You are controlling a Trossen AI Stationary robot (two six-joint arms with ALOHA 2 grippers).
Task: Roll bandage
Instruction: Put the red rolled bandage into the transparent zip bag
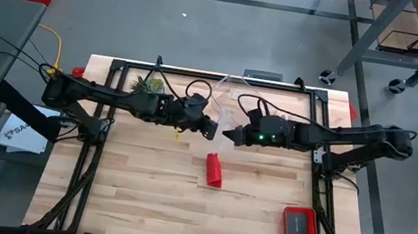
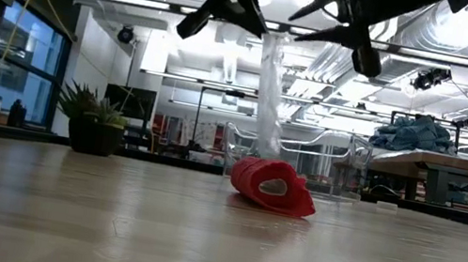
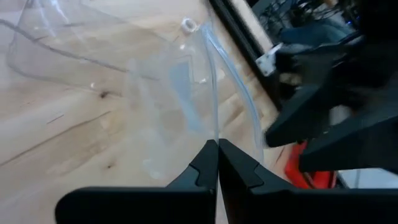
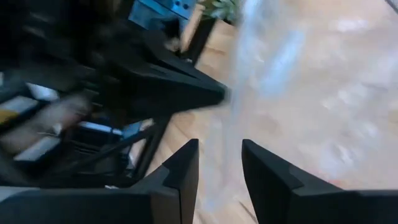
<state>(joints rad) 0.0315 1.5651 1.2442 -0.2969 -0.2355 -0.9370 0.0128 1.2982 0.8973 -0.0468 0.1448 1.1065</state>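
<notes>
Bandage (image 1: 214, 170) lies loosely rolled on the desk (image 1: 141, 190), centre frame, untouched. Left tool (image 1: 212, 127) pinches a clear plastic sheet (image 3: 180, 87) above it; right tool (image 1: 233, 134) spread, facing it

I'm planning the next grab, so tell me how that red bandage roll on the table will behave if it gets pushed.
The bandage looks soft and loosely wound, with an open hollow end, so it would probably squash. It sags lopsided, so it likely slides or unwinds rather than rolls.
</notes>
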